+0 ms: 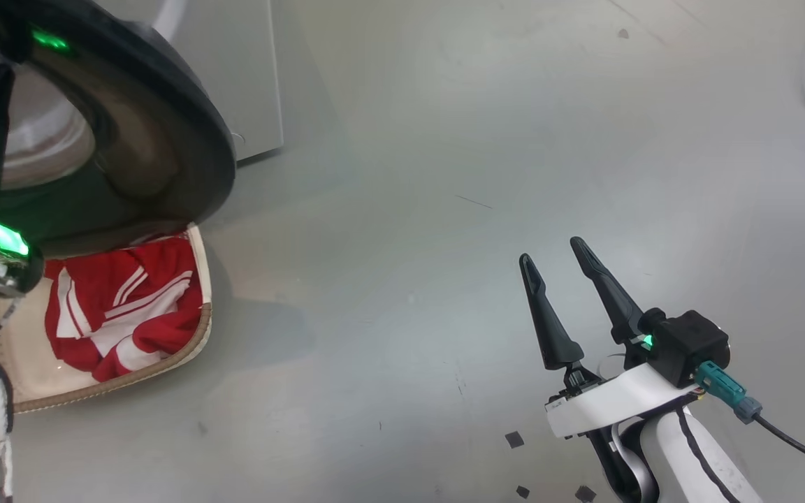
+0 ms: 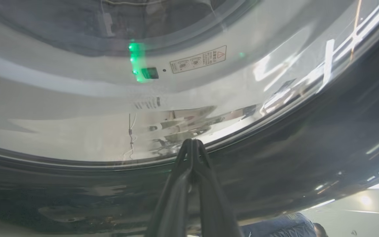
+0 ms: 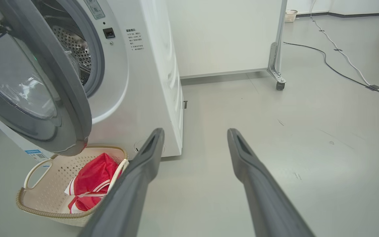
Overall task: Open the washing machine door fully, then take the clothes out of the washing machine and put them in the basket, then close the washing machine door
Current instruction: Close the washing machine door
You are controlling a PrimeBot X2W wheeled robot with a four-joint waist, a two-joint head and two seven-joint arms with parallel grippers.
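Pinched shut and empty, left gripper [image 2: 192, 144] points its tips at the black rim of the washing machine door [image 2: 308, 148], ajar over the basket [image 1: 205, 307] holding the clothes [image 1: 123, 307]. Wide open, empty, right gripper [image 1: 550, 250] hovers over bare floor [image 1: 402, 209].

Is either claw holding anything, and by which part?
Nothing is held. The left claw is shut, empty, at the washing machine door; the right claw is open.

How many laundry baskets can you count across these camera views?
2. One basket sits below the washing machine door, holding the clothes; a second basket stands far off in the right wrist view's background. Others may be hidden.
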